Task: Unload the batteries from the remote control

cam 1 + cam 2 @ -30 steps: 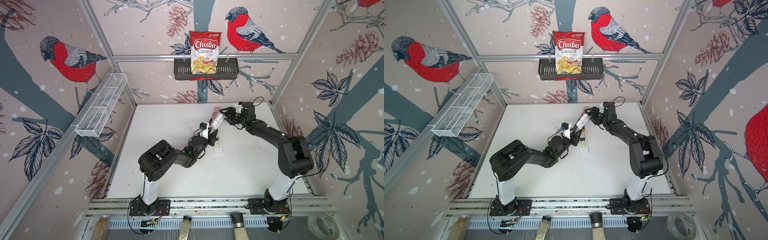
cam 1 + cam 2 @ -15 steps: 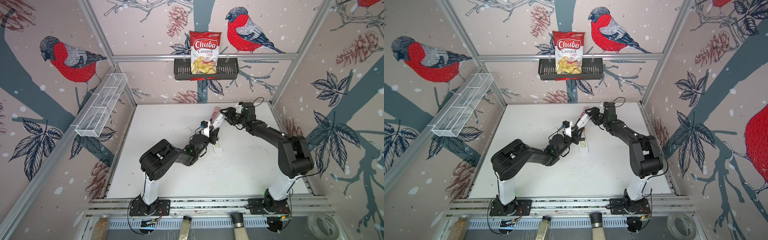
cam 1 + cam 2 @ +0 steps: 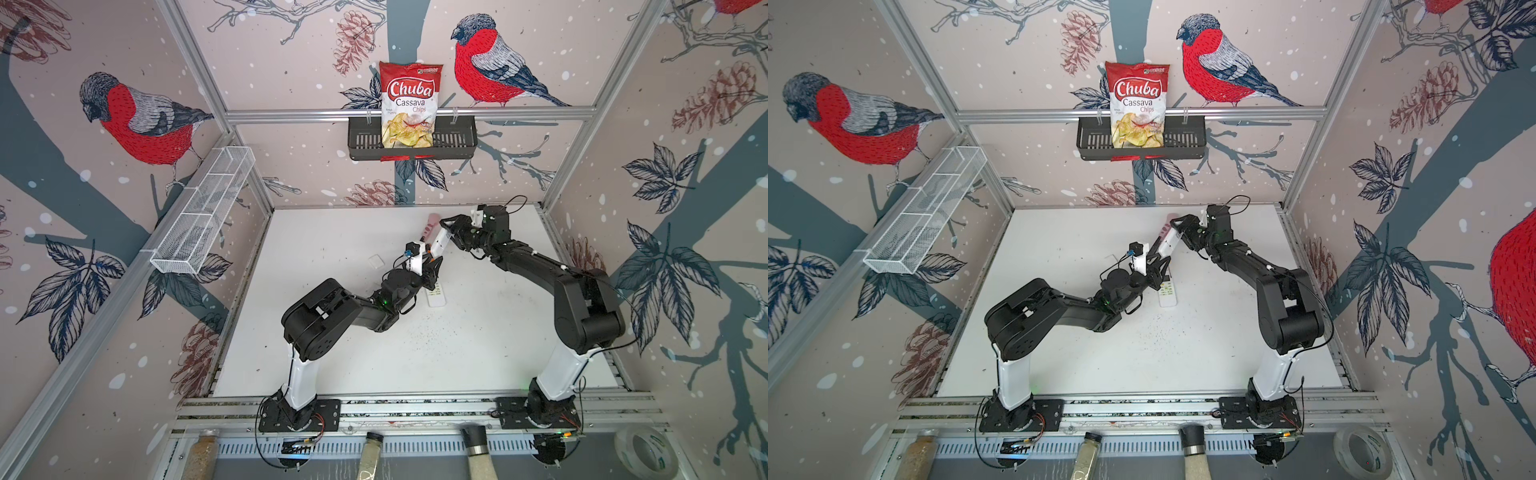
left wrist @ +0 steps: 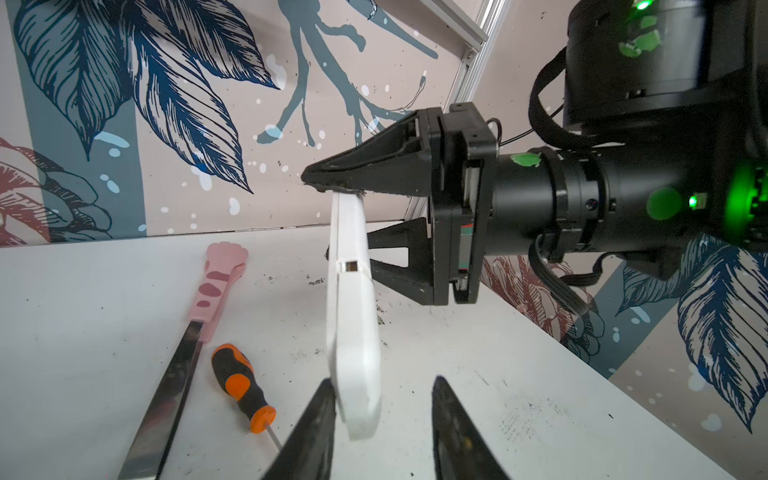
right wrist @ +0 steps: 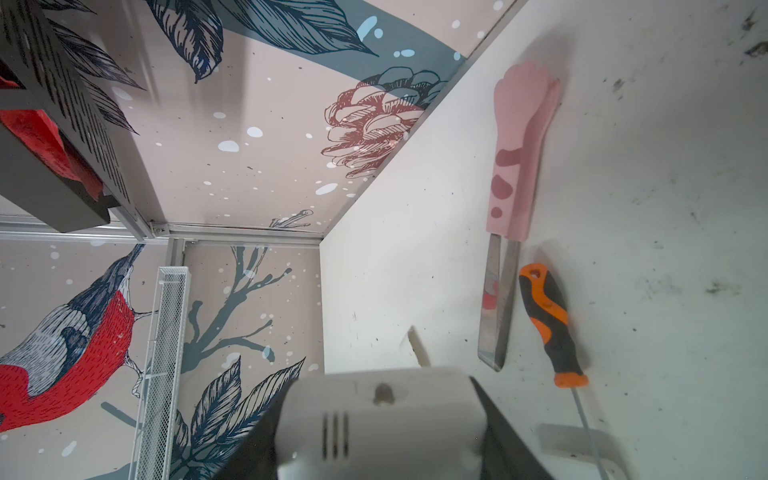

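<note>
Right gripper (image 4: pixel 328 218) is clamped on one end of a white remote (image 4: pixel 353 332), a finger on either side. It holds the remote clear of the table (image 4: pixel 83 316), slanting from its jaws toward the left gripper (image 4: pixel 384 382). I note the left gripper at the remote's free end with its fingers (image 4: pixel 316 415) spread. The rounded tip lies close against one finger with a clear gap to its partner, so nothing is pinched there. I see the remote only edge-on from the left wrist and end-on from the right wrist. The batteries are not visible in any view, and I cannot tell whether they sit inside it. Close beside the left gripper's wrist a second remote (image 3: pixel 436 296) lies on the table, buttons up, apart from the held one. Beyond the left gripper's fingertips, toward the back wall, pink-handled tongs (image 4: pixel 216 282) and an orange-and-black screwdriver (image 4: pixel 239 382) lie side by side, close together. A small white flat piece (image 3: pixel 376 261) rests on the table off to the left gripper's outer side, clear of both remotes.
</note>
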Action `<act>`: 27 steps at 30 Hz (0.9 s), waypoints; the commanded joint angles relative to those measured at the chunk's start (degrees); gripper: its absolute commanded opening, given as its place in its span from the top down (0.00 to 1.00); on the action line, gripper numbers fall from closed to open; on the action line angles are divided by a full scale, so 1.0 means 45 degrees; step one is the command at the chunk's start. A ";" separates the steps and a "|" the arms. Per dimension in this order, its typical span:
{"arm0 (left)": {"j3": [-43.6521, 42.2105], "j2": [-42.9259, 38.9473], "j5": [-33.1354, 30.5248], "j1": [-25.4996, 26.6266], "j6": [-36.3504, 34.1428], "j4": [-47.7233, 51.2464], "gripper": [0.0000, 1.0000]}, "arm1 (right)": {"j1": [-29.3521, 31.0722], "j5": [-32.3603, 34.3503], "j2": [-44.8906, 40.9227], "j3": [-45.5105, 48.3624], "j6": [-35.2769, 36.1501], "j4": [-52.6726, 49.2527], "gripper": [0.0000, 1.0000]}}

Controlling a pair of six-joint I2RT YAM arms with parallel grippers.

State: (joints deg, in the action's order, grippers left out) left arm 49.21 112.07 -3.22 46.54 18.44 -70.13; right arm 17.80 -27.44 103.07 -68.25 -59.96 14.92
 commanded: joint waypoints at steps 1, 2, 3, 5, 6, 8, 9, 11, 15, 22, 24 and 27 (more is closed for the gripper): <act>-0.0016 0.0073 0.0261 0.0047 0.0150 -0.0845 0.64 | -0.0030 -0.0064 0.0026 -0.0025 0.0005 0.0469 0.79; -0.0055 0.0076 0.0112 0.0047 0.0158 -0.0823 0.65 | -0.0032 -0.0067 0.0026 0.0008 0.0005 0.0484 0.80; -0.0076 0.0090 0.0003 0.0047 0.0160 -0.0814 0.67 | -0.0037 -0.0072 0.0026 0.0034 -0.0005 0.0502 0.80; -0.0077 0.0095 -0.0235 0.0048 0.0134 -0.0665 0.69 | -0.0038 -0.0084 0.0031 0.0054 -0.0018 0.0520 0.80; -0.0040 0.0114 -0.0366 0.0053 0.0141 -0.0595 0.69 | -0.0029 -0.0075 0.0026 0.0061 -0.0014 0.0551 0.80; -0.0037 0.0144 -0.0475 0.0047 0.0116 -0.0615 0.71 | -0.0028 -0.0084 0.0007 0.0049 -0.0014 0.0555 0.80; -0.0028 0.0154 -0.0477 0.0047 0.0119 -0.0612 0.72 | -0.0025 -0.0079 0.0005 0.0040 0.0002 0.0552 0.80; -0.0037 0.0173 -0.0413 0.0050 0.0105 -0.0636 0.73 | -0.0060 -0.0088 0.0026 -0.0003 0.0039 0.0484 0.80; -0.0149 0.0154 -0.0036 0.0047 0.0014 -0.0886 0.75 | -0.0139 -0.0228 0.0176 -0.0095 0.0100 0.0492 0.80; -0.0174 0.0134 0.1283 0.0008 -0.0124 -0.1105 0.76 | -0.0112 -0.0788 0.0661 -0.0746 0.0440 0.0185 0.80; -0.0203 0.0134 0.1400 0.0013 -0.0132 -0.1095 0.76 | -0.0117 -0.0766 0.0649 -0.0804 0.0521 0.0095 0.80; -0.0252 0.0115 0.1285 -0.0006 -0.0124 -0.1059 0.76 | -0.0128 -0.0704 0.0594 -0.0820 0.0571 0.0029 0.80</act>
State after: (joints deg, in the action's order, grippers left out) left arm 48.25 112.64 1.50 46.59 19.03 -71.66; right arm 17.21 -29.85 105.89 -71.46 -58.39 14.50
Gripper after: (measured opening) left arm 0.241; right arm 0.571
